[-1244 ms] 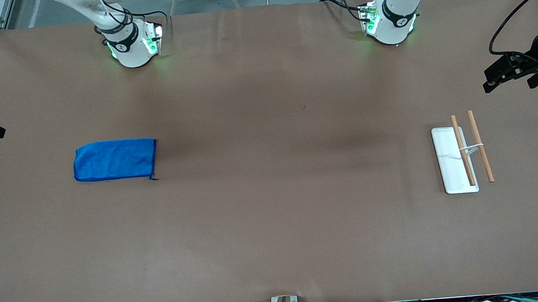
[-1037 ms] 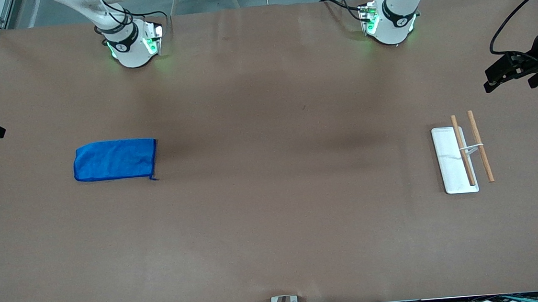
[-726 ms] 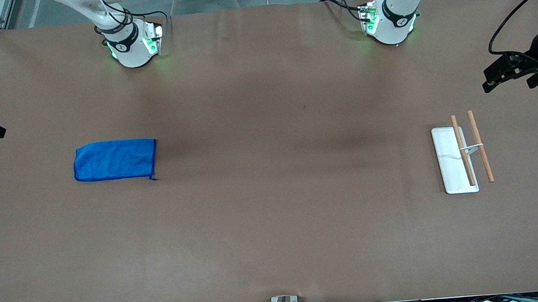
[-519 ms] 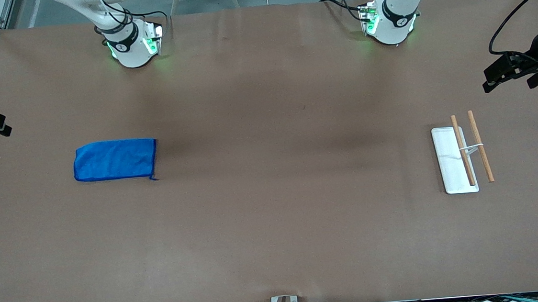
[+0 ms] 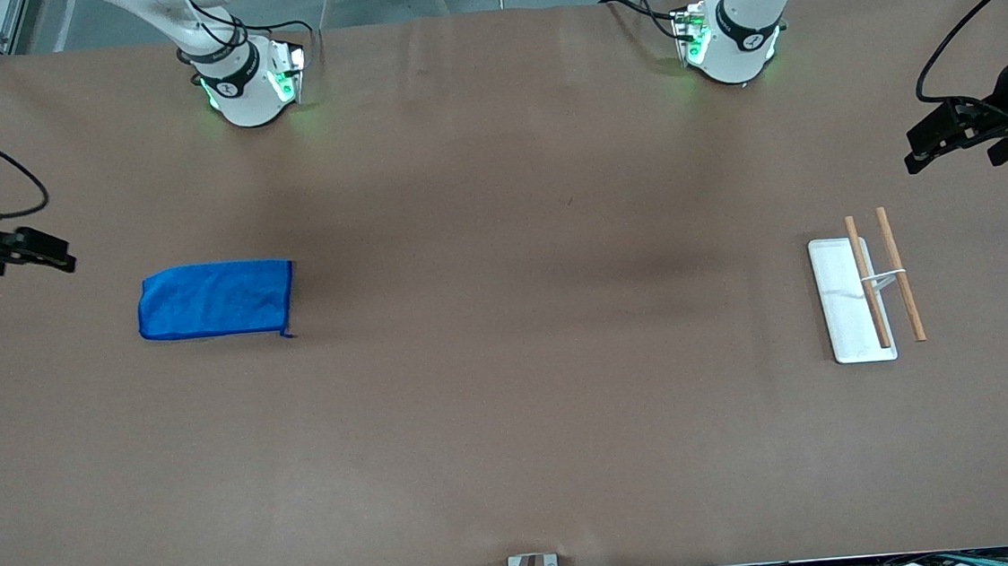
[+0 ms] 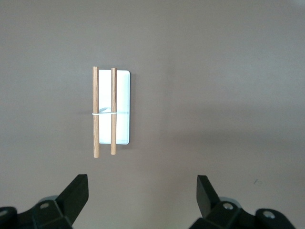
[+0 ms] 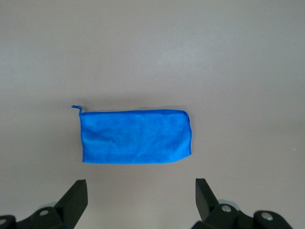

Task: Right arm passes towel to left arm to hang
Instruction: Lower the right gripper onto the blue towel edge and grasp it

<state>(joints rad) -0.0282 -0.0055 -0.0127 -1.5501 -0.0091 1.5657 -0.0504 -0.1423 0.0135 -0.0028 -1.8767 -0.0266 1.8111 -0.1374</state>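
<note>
The blue towel (image 5: 216,301) lies flat on the brown table toward the right arm's end; the right wrist view shows the towel (image 7: 136,137) whole. My right gripper (image 5: 52,249) hovers over the table's edge beside the towel, apart from it and open (image 7: 141,186) with nothing between its fingers. At the left arm's end my left gripper (image 5: 915,152) waits open (image 6: 142,183) and empty, over bare table beside the white tray.
A white tray (image 5: 841,310) carrying two wooden rods (image 5: 866,281) on a thin wire stand sits toward the left arm's end; the tray (image 6: 123,95) also shows in the left wrist view. Both arm bases (image 5: 245,83) stand along the table's back edge.
My right gripper has come in from the table's end toward the towel. The towel, the tray and the left arm have stayed put.
</note>
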